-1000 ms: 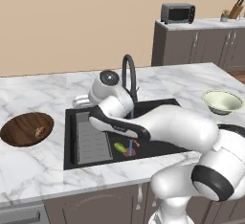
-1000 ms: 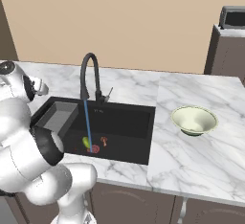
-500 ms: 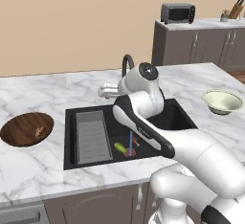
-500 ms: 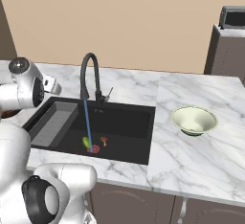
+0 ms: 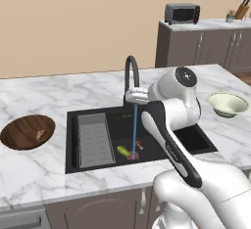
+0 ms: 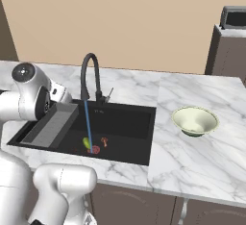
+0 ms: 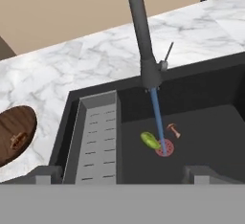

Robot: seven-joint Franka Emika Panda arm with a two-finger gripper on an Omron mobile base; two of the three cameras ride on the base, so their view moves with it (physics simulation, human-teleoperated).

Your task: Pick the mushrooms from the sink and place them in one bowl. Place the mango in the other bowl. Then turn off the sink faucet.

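My gripper [image 7: 122, 173] hangs open and empty above the black sink [image 7: 206, 89], beside the faucet's neck, its fingertips [image 7: 48, 173] wide apart. In the left base view the gripper [image 5: 132, 96] is level with the faucet [image 5: 131, 74]. A blue stream of water runs from the spout to the red drain [image 7: 165, 149]. The yellow-green mango [image 7: 150, 140] lies just left of the drain, and a reddish mushroom [image 7: 173, 129] lies right of the stream. The wooden bowl [image 5: 19, 134] on the left counter holds one brown mushroom [image 5: 41, 135]. The cream-green bowl [image 5: 227, 103] stands empty on the right.
A grey ribbed tray [image 7: 98, 137] fills the sink's left side. The faucet's small lever [image 7: 168, 53] sticks out to the right of its base. My arm's forearm [image 5: 166, 135] crosses over the sink's right half. A toaster oven [image 5: 182, 13] sits on the back counter.
The arm has swung from over the tray on the sink's left to the right, bringing the hand next to the faucet. The gripper stayed open and empty.
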